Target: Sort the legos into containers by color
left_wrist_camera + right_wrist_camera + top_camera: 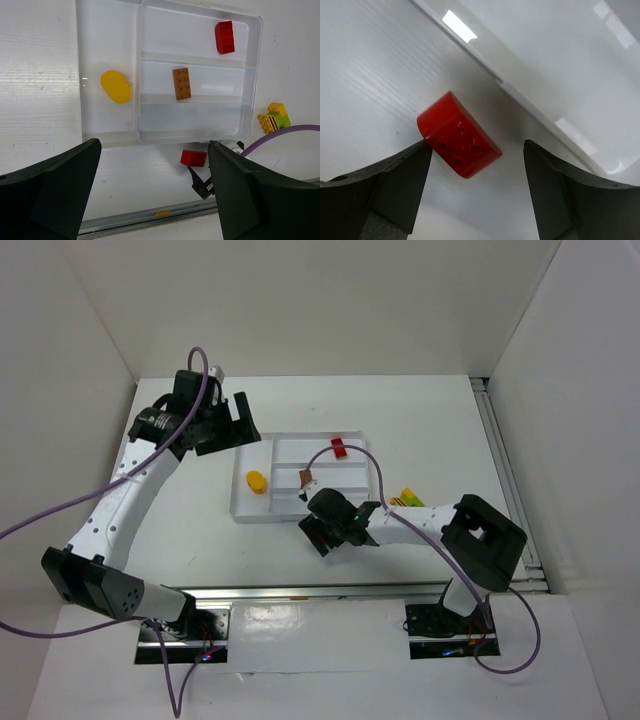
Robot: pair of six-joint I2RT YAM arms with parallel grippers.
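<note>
**Right gripper** (477, 150): mine. The jaws are spread and hold nothing. It sits low over the table (420, 420), astride the loose red brick (457, 135).

**Loose red brick**: it lies on the table just outside the near wall of the tray (256, 75). One end is rounded, and it sits skewed to my jaws. One finger looks very near a corner of it, but I cannot tell whether they touch.

**Left gripper** (228, 430): also wide open and carrying nothing. It hangs above the tray's far left corner, well apart from my right.

**Tray contents:**
- Sorted red brick (224, 37) in the far compartment.
- Brown brick (181, 83) in the middle compartment.
- Yellow piece (116, 86) in the long left compartment.

**Unsorted:** yellow-and-green bricks (274, 117) on the table, just beside the tray's right end.

**Hazards, as I judge them:**
- Closing on a skewed brick would likely press on a corner and the curved end, not on flat faces. The brick could twist or squirt out toward the tray wall.
- The tray wall is close, so a finger could catch the rim and shove the whole tray.
- The red compartment is the far one. A weak pinch could drop the brick among the brown on the way over.
</note>
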